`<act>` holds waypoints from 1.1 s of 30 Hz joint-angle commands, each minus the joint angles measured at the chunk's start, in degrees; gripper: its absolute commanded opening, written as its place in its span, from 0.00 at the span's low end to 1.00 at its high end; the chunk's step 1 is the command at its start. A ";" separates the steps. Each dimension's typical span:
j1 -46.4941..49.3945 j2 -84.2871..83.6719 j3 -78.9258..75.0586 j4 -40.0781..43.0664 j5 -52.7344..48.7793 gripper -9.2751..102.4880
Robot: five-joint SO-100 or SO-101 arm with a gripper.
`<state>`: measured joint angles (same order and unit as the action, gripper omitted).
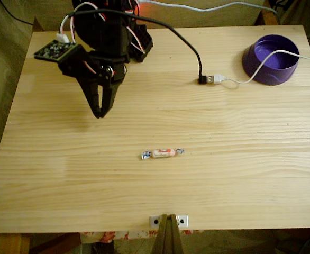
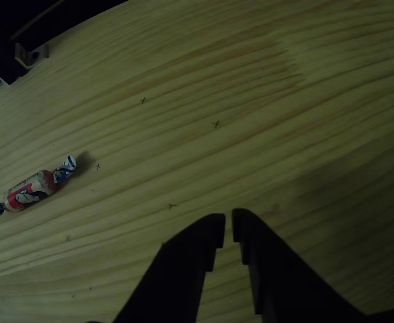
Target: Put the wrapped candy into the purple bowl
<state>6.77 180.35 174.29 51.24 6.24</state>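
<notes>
Hand nearly closed, holding nothing; wrapped candy apart; purple bowl cable-crossed.

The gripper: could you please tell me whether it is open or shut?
Shut and empty: the gripper shows only a thin slit between its fingertips, apart from the wrapped candy.

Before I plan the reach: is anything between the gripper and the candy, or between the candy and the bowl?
Nothing visible lies between the gripper and the candy, just bare table. Toward the bowl, a USB plug and white cable lie near the straight path, the cable draping over the bowl's rim.
</notes>
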 commanded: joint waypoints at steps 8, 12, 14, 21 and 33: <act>0.88 0.44 3.96 -18.90 -2.99 0.33; 0.97 0.44 3.96 -18.90 -2.81 0.25; 1.49 0.44 4.04 -18.98 -1.67 0.22; 4.48 0.44 4.04 -18.98 2.55 0.12; 4.92 0.44 4.04 -18.98 3.08 0.09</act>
<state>11.43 180.35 176.31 33.75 9.23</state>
